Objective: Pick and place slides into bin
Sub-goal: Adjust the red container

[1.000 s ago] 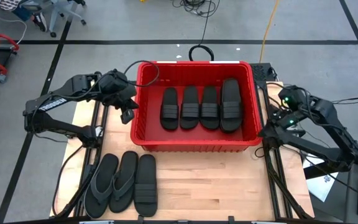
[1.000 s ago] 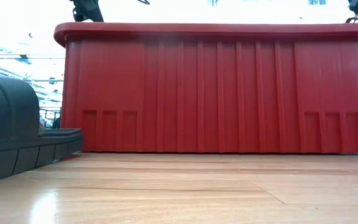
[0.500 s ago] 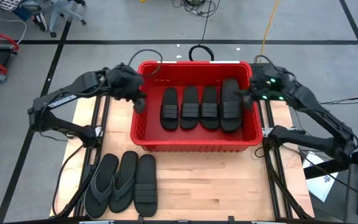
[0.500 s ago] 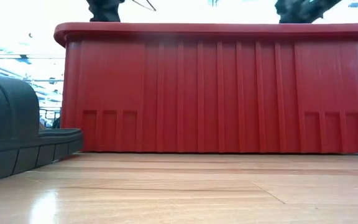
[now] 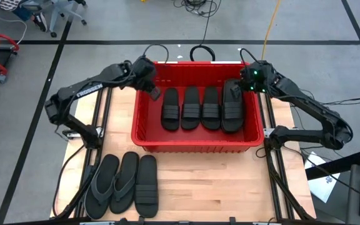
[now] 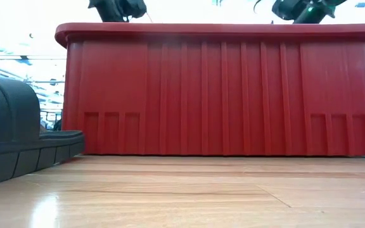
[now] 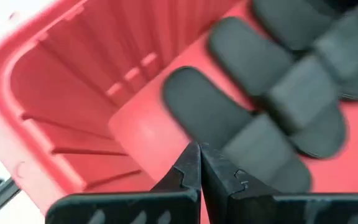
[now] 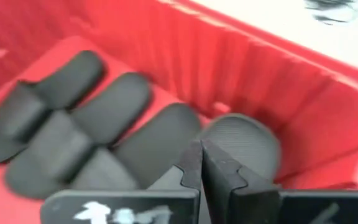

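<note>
No writing is legible. Both the left gripper (image 7: 200,163) and right gripper (image 8: 201,163) are fully closed, empty, over the bin (image 5: 144,125), with slides (image 5: 200,107) just ahead of their fingers.

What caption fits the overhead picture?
Both shut grippers, left and right, over a red bin holding black slides.

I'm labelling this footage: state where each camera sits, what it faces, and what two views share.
High: overhead, straight down; both arms, bin, three slides on table.
Low: table height, facing the bin wall; arm tips above the rim.
Left wrist: over the bin; shut left hand.
Right wrist: over the bin; shut right hand.
Both wrist views share the slides in the bin.
</note>
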Motion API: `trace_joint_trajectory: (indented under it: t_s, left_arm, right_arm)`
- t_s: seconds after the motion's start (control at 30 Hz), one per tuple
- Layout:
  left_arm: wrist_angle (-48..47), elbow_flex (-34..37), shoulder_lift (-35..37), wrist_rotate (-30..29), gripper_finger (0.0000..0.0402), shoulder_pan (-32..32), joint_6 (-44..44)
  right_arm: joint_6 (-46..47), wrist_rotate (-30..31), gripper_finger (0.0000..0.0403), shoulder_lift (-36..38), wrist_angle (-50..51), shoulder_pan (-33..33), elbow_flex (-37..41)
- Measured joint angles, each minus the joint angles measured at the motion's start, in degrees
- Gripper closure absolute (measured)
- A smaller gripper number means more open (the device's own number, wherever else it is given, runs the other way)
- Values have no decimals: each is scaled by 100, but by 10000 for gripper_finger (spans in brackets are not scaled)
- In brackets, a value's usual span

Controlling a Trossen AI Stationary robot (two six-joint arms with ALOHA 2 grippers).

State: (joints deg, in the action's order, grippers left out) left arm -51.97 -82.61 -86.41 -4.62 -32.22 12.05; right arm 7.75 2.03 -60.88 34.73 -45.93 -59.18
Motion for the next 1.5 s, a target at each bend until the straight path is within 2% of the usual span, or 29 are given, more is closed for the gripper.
trace_joint_trajectory:
  t_s: [0.3, 0.67, 1.07, 1.5]
  left_arm:
    - [241, 0, -357, 328, 401, -618, -33]
    - [550, 0, -354, 545, 401, -1023, -81]
    - [617, 2, -622, 617, 401, -1219, -124]
    - [628, -8, -877, 712, 401, -1284, -293]
  right_arm:
    - [-307, 285, 403, -552, -129, -392, 0]
    - [-664, 260, 403, -1174, -1140, -816, -2]
    - [-932, 239, 403, -1634, -1833, -1031, -7]
    - [-1222, 106, 403, -1931, -2062, -1325, -5]
